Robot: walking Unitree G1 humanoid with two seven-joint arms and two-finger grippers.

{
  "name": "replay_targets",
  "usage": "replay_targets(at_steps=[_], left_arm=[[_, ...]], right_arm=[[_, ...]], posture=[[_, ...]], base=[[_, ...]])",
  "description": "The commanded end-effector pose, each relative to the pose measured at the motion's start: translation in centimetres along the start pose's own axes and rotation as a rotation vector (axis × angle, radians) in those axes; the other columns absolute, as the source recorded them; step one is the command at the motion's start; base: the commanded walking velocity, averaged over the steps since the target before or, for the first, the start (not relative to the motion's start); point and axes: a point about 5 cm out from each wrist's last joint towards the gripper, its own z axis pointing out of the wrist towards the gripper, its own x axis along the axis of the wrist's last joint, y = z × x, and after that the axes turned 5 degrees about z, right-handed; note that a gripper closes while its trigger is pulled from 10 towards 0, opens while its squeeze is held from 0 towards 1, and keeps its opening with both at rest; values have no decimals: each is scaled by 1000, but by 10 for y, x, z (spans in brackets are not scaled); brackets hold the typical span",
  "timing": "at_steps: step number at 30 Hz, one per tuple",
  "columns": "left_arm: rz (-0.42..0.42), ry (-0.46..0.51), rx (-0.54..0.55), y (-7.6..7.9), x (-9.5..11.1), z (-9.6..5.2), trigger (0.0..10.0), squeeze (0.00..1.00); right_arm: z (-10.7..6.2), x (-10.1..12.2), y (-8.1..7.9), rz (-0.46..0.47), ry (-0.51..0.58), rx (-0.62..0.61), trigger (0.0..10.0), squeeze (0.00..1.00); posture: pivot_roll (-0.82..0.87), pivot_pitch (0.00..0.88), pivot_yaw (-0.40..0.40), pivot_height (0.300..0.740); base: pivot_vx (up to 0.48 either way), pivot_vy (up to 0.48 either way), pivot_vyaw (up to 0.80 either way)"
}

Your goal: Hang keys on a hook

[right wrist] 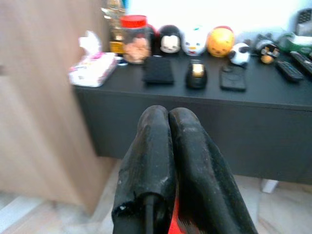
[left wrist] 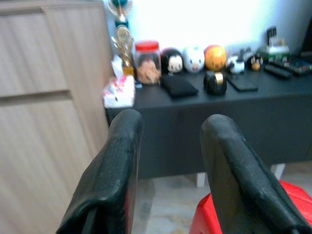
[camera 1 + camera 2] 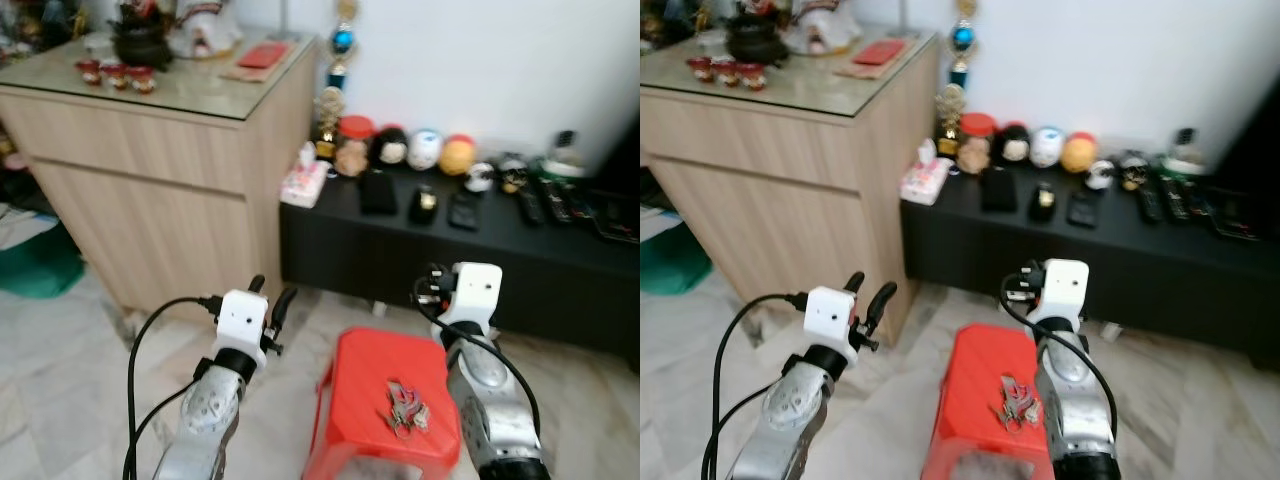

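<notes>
Left eye view: the keys [image 3: 404,408] lie in a bunch on the red stool [image 3: 372,372] at 6 o'clock, just beside the right arm. The left gripper [image 3: 271,291] hovers at 8 o'clock over the floor, its fingers [image 2: 114,165] spread apart and empty. The right gripper [image 1: 168,127] is pressed closed on nothing, pointing toward the black low cabinet [image 3: 520,250] at 3 o'clock.
</notes>
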Motion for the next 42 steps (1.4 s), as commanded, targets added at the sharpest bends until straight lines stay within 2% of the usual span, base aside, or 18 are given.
replay_targets(at_steps=[1, 5, 10, 24, 36, 42], left_arm=[[-8, -10, -2, 1, 0, -1, 10000, 0], [-6, -10, -1, 0, 1, 0, 10000, 0], [-6, -12, -3, 0, 1, -1, 10000, 0], [0, -15, -40, 1, 3, 1, 10000, 0], [-4, -2, -88, 4, 7, 2, 10000, 0], [-9, -18, -168, 13, 6, 2, 10000, 0]], right_arm=[[3, 2, -4, -11, -3, 13, 10000, 0], [3, 0, -10, -9, -20, 32, 10000, 0], [4, 0, -10, -7, -26, 23, 10000, 0], [9, 0, 0, -6, -57, -54, 10000, 0], [11, -2, -1, -14, -88, -80, 10000, 0], [12, -3, -4, -34, -107, -72, 10000, 0]], posture=[[27, 0, -67, 740], [31, 0, -67, 740], [33, 0, -66, 740], [36, 0, -68, 740], [37, 0, -66, 740], [37, 0, -65, 740]], base=[[-364, 0, 0], [-360, 0, 0], [-359, 0, 0], [-346, 0, 0], [0, 0, -763], [0, 0, -760]])
